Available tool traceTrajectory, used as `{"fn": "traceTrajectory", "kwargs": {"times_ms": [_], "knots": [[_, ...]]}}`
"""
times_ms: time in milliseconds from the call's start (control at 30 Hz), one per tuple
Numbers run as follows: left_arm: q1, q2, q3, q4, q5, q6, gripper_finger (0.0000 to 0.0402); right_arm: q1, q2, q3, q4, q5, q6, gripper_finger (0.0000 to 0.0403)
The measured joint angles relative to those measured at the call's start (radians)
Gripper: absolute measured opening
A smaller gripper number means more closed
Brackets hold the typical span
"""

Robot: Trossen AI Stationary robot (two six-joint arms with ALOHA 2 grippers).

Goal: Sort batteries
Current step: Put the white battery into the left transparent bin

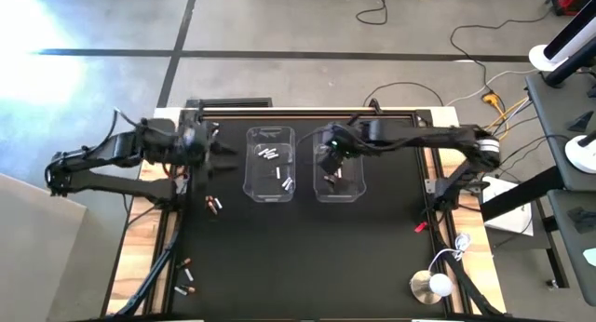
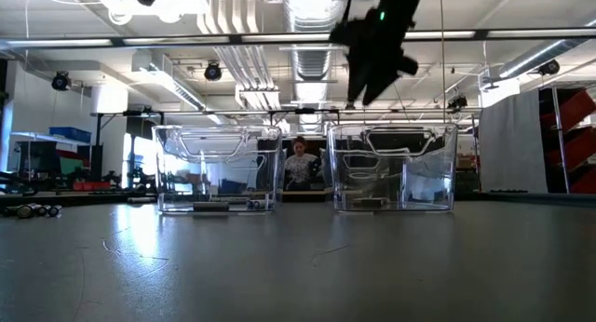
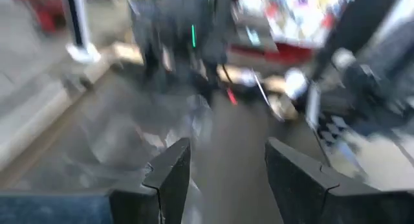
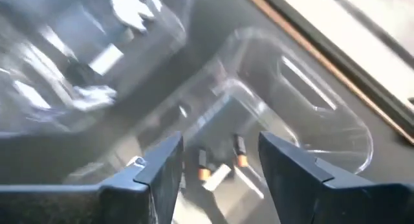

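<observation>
Two clear plastic bins stand side by side at the far middle of the black table. The left bin [image 1: 270, 162] holds silvery-white batteries [image 1: 271, 154]. The right bin [image 1: 338, 168] holds dark batteries with copper ends [image 4: 239, 153]. More batteries lie loose on the table at the left [image 1: 213, 205] and near left [image 1: 186, 275]. My right gripper [image 4: 220, 138] hangs open above the right bin, tilted down, with nothing between its fingers. My left gripper [image 3: 228, 146] is raised beside the left bin's left side, open and holding nothing.
A small red clip-like piece [image 1: 420, 227] lies near the table's right edge. A white round object with a cord [image 1: 430, 285] sits at the near right corner. In the low view a person [image 2: 300, 164] shows far behind the bins.
</observation>
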Motion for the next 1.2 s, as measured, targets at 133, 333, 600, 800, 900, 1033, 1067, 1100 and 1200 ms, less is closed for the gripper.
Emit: {"fn": "traceTrajectory", "kwargs": {"times_ms": [133, 333, 600, 800, 900, 1033, 1067, 1100, 1200], "knots": [[-0.124, 0.041, 0.0, -0.157, -0.067, -0.143, 0.0178, 0.103, -0.091, 0.0, 0.02, 0.095, 0.06, 0.0187], [-0.307, 0.126, 0.0, -0.415, -0.165, -0.465, 0.0178, 0.228, -0.152, 0.0, 0.034, 0.203, 0.076, 0.0197], [-0.524, 0.258, 0.0, -0.546, -0.203, -0.808, 0.0179, 0.295, -0.155, 0.0, 0.033, 0.205, 0.079, 0.0239], [-0.557, 0.374, -0.008, -0.62, -0.19, -0.982, 0.0201, 0.411, -0.152, 0.0, 0.034, 0.205, 0.086, 0.0272], [-0.541, 0.438, -0.021, -0.657, -0.179, -1.012, 0.0224, 0.487, -0.139, 0.0, 0.034, 0.219, 0.086, 0.0281], [-0.502, 0.518, -0.05, -0.671, -0.177, -1.012, 0.0255, 0.586, -0.125, 0.0, 0.033, 0.232, 0.118, 0.0286], [-0.487, 0.536, -0.058, -0.666, -0.172, -0.997, 0.026, 0.61, -0.123, 0.0, 0.033, 0.232, 0.139, 0.0285], [-0.468, 0.554, -0.068, -0.664, -0.155, -0.967, 0.0263, 0.633, -0.121, 0.0, 0.032, 0.232, 0.166, 0.0284], [-0.396, 0.6, -0.095, -0.663, -0.117, -0.856, 0.0263, 0.695, -0.12, 0.0, 0.017, 0.246, 0.248, 0.0278]]}}
